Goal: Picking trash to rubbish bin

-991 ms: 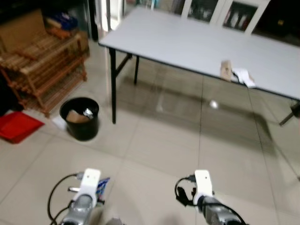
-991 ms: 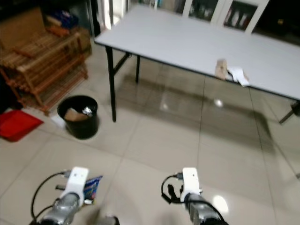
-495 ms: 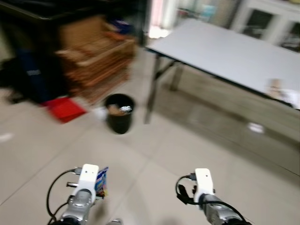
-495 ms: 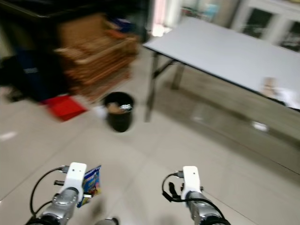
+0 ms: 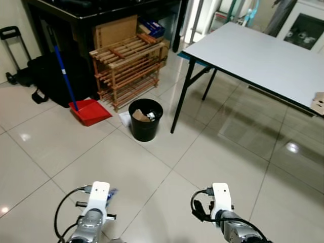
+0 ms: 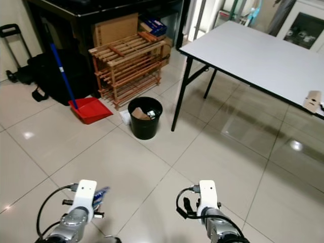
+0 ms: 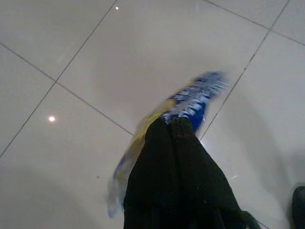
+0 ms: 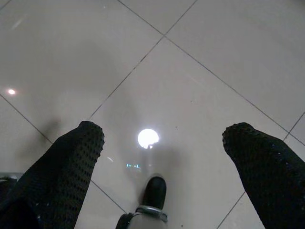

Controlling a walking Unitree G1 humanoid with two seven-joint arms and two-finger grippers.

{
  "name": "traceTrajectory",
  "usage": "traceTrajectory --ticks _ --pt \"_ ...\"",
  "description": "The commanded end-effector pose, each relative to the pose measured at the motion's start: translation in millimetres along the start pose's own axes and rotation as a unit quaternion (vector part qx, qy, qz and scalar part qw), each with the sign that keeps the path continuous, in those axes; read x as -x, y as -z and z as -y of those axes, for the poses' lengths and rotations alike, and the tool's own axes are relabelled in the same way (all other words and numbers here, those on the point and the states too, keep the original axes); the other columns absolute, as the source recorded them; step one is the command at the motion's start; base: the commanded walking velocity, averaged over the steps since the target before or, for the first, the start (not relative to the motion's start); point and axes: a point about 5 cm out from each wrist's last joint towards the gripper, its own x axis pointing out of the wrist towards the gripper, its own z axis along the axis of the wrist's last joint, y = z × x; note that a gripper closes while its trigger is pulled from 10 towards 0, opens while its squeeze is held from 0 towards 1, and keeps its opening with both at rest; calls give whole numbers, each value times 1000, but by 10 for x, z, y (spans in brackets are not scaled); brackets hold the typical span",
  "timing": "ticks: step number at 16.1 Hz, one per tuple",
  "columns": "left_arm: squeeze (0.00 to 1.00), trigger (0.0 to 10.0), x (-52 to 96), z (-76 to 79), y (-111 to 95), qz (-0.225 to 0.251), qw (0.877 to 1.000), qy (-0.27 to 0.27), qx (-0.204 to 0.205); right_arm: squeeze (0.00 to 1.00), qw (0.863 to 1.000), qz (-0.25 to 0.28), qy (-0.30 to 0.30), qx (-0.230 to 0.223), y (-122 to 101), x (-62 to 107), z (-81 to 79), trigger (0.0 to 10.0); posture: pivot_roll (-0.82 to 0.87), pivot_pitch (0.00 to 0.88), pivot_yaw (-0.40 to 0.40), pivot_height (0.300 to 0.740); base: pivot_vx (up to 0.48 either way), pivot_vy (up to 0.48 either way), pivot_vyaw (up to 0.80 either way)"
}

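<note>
Left eye view, bin: the black rubbish bin (image 5: 145,118) stands on the tiled floor (image 5: 61,162) ahead of the robot and a little to its left, beside the near leg of the grey table (image 5: 263,58) and in front of the wooden rack (image 5: 129,66). It already holds some scraps.
Left eye view, nearer arm: the left gripper (image 5: 96,210) is low at the near edge of the picture, on the bin's side, so by my judgement it needs only a forward carry across open floor.
Left eye view, surroundings: a red dustpan (image 5: 90,111) with a blue-handled broom lies to the left of the bin, apart from it.
Right eye view, trash: a blue wrapper (image 6: 100,195) pokes out beside the left gripper's white wrist block, pointing roughly forward, toward the bin.
Right eye view, other arm: the right gripper (image 6: 206,202) hangs level with the left, farther from the bin.
Left wrist view, grip: the two black fingers (image 7: 174,157) are clenched together on the wrapper, which is blue and yellow, blurred, and held above the floor tiles. Its long axis runs on past the fingertips.
Right wrist view, grip: the right gripper's fingers (image 8: 71,162) stand spread wide with nothing between them, only glossy tile below.
Judgement: the trash is in hand; what remains is the approach and the drop over the bin's mouth.
</note>
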Motion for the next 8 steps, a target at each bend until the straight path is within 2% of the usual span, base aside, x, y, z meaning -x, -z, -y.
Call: traceTrajectory --ticks 1,8 --pt "0 10000 -5 -15 -22 5 1000 -6 -1 0 1000 -1 2 -3 0 6 35 10000 -17 61 -130 740 251 0 0" --pt "0 10000 -6 -20 -25 4 1000 -7 -1 0 1000 -3 -4 2 6 4 14 10000 -17 60 -129 740 314 0 0"
